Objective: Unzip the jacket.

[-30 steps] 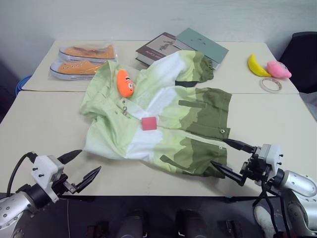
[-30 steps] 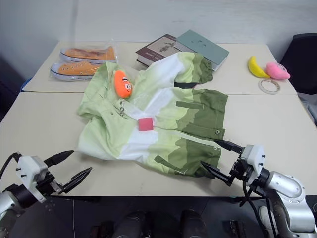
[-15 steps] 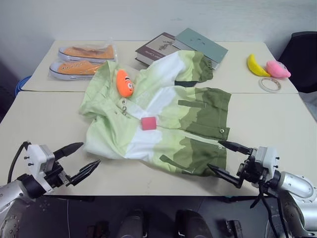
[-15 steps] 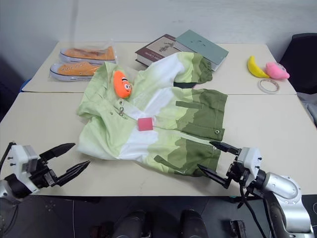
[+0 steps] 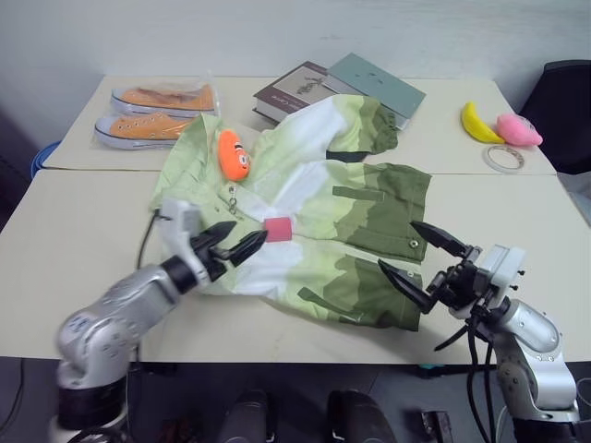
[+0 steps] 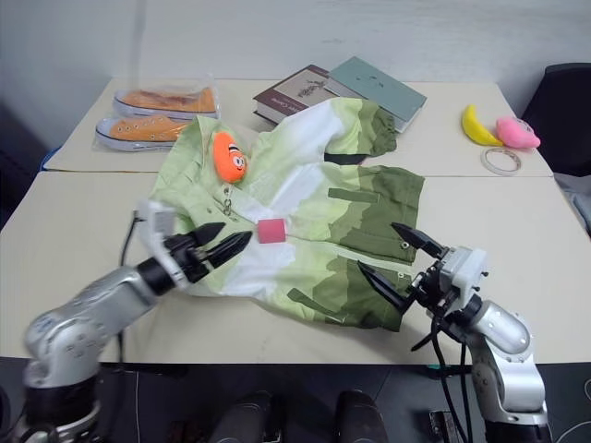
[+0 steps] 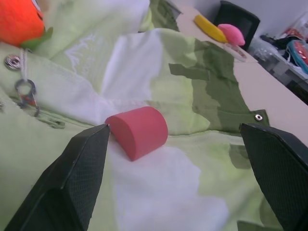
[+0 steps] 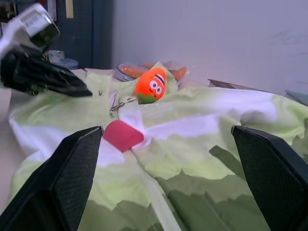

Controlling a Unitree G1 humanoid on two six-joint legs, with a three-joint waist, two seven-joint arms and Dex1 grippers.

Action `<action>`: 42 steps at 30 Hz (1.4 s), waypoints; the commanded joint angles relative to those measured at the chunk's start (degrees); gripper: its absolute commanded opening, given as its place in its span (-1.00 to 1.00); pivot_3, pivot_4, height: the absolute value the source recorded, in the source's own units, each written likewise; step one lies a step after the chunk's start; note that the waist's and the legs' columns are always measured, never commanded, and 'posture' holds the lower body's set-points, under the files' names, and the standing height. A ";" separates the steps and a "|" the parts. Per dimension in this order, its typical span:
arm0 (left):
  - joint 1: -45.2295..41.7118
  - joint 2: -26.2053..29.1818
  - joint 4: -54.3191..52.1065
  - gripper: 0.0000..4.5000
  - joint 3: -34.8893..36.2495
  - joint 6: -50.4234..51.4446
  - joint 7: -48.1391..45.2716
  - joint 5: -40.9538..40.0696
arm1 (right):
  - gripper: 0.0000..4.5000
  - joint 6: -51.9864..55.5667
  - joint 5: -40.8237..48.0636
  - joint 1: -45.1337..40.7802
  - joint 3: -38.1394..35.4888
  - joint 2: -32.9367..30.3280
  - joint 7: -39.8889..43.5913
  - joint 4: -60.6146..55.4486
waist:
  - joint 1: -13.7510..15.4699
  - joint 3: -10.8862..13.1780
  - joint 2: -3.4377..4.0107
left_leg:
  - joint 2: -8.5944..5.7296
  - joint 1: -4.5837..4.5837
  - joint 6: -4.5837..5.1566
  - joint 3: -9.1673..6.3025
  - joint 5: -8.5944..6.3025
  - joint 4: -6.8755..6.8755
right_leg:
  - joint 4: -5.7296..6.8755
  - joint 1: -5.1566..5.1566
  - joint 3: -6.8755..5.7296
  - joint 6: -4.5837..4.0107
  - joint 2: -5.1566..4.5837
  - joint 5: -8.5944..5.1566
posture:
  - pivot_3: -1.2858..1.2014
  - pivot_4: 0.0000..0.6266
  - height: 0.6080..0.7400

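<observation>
The jacket (image 5: 305,208) lies flat on the surface (image 5: 74,231). The left claw (image 5: 233,246), spread wide, hovers beside a red block (image 5: 277,229); the right claw (image 5: 420,261), also spread, hovers at the hem.

Ahead of our left gripper (image 5: 236,244): red block (image 7: 137,132) on the jacket (image 5: 305,212), blocking.
Between grippers: open fabric.
Beyond our right gripper (image 5: 417,261): bare table (image 5: 517,212), passable.
</observation>
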 commanded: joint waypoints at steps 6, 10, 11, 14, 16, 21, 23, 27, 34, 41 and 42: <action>-7.22 -11.94 13.65 1.00 -8.64 -7.90 7.58 17.26 | 0.99 -2.50 -1.43 0.85 1.72 1.92 -1.44 -0.85 | 0.91 0.02 -0.07 | -0.01 -0.04 0.02 0.15 0.10 0.03 | -0.05 -0.07 0.05 0.01 0.26 0.00 | 0.03 -0.52 1.00; -12.09 -12.87 23.87 1.00 -9.56 -8.69 3.34 20.32 | 0.99 -4.36 -2.07 1.69 2.20 2.56 -0.60 0.89 | 1.30 0.01 -0.12 | 0.00 -0.03 -0.02 0.12 0.25 0.06 | -0.11 -0.07 0.06 0.01 0.28 -0.01 | 0.03 -0.52 1.00; -12.80 -12.45 25.34 1.00 -10.32 -8.77 2.25 21.53 | 0.99 -4.76 -2.10 1.77 2.19 2.63 -0.37 1.36 | 1.26 0.01 -0.12 | -0.01 -0.02 -0.03 0.11 0.28 0.07 | -0.10 -0.07 0.06 0.01 0.26 -0.01 | 0.03 -0.52 1.00; -13.72 -11.98 28.36 0.73 -11.80 -10.53 -0.15 24.95 | 1.00 -5.69 -1.85 2.29 1.92 2.51 0.54 2.92 | 1.10 0.01 -0.12 | -0.02 0.03 -0.04 0.15 0.29 0.04 | -0.08 -0.06 0.09 0.01 0.19 0.00 | 0.03 -0.52 1.00; -13.79 -12.66 29.25 0.46 -11.60 -11.41 -1.10 26.05 | 1.00 -6.22 -1.74 2.95 1.82 2.16 1.46 3.80 | 1.12 0.01 -0.12 | 0.00 0.06 -0.06 0.15 0.29 0.00 | -0.06 -0.06 0.09 0.01 0.06 -0.01 | 0.03 -0.52 1.00; -12.53 -12.64 26.54 -0.06 -11.63 -13.58 -4.88 27.40 | 1.00 -7.02 -1.61 4.56 1.49 1.40 3.18 4.77 | 1.11 0.01 -0.12 | -0.01 0.06 -0.05 0.12 0.29 -0.01 | -0.05 -0.02 0.04 0.01 -0.02 0.00 | 0.03 -0.52 1.00; -11.65 -12.70 23.74 -0.17 -9.00 -16.35 -7.53 25.42 | 1.00 -6.98 -1.62 4.52 1.49 1.50 3.03 4.62 | 1.03 0.01 -0.12 | 0.00 0.06 -0.05 0.12 0.29 -0.01 | -0.05 -0.03 0.05 0.01 -0.03 -0.01 | 0.03 -0.52 1.00; -8.87 -7.91 11.34 -0.27 4.19 -18.37 -19.21 10.05 | 1.00 -5.45 -1.06 4.82 3.98 -0.18 5.88 1.21 | 0.57 0.06 -0.17 | 0.07 -0.03 -0.08 0.13 0.30 -0.01 | -0.05 -0.13 0.05 0.01 -0.03 -0.01 | 0.03 -0.52 1.00; 6.72 21.45 13.15 -0.27 23.85 -16.08 -36.77 7.46 | 1.00 -2.10 0.71 3.63 10.02 -5.98 14.69 -3.49 | -1.68 0.11 -0.14 | 0.18 0.26 -0.34 0.05 0.32 -0.33 | 0.01 -0.10 0.11 -0.12 0.20 -0.08 | 0.03 -0.52 1.00; 13.15 33.32 41.43 -0.27 33.98 -27.77 -39.52 16.68 | 1.00 -2.26 -0.01 -0.26 11.18 -5.98 16.27 0.10 | -0.06 0.19 -0.41 | 0.02 0.13 -0.34 -0.08 0.06 -0.40 | -0.09 -0.29 0.07 -0.18 -0.17 -0.12 | 0.03 -0.52 1.00; 13.95 33.18 43.62 -0.14 33.88 -27.22 -40.43 16.69 | 1.00 -2.23 -0.23 -0.71 11.09 -5.94 16.21 0.58 | 0.14 0.19 -0.42 | -0.02 0.13 -0.42 -0.11 -0.01 -0.40 | -0.09 -0.29 0.05 -0.19 -0.25 -0.12 | 0.03 -0.52 1.00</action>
